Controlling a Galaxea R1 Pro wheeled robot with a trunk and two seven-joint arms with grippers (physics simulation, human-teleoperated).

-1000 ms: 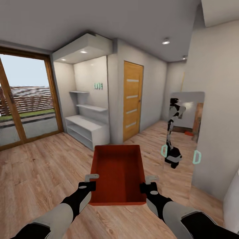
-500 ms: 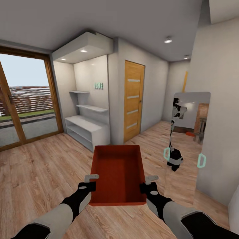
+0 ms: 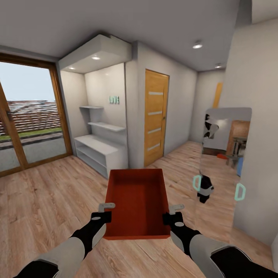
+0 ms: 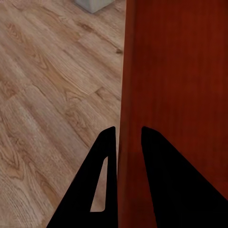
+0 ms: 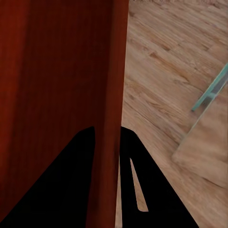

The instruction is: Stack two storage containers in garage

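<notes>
Light wood-plank flooring [image 3: 46, 193] spread open to the left toward the wood-framed glass doors [image 3: 27, 116], while white shelving [image 3: 101, 148] and a honey-brown door [image 3: 155, 116] stood ahead and a mirrored panel [image 3: 226, 154] edged the way on the right. One orange-red storage container [image 3: 137, 202] hung level in front of the robot, above the planks and apart from the shelving. The left gripper [image 3: 105, 214] pinched its left wall between both fingers [image 4: 107, 185], and the right gripper [image 3: 173, 216] clamped the right wall likewise.

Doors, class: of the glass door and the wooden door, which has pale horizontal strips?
The honey-brown wooden door, right of the white shelving; the glass door shows outdoors.
</notes>
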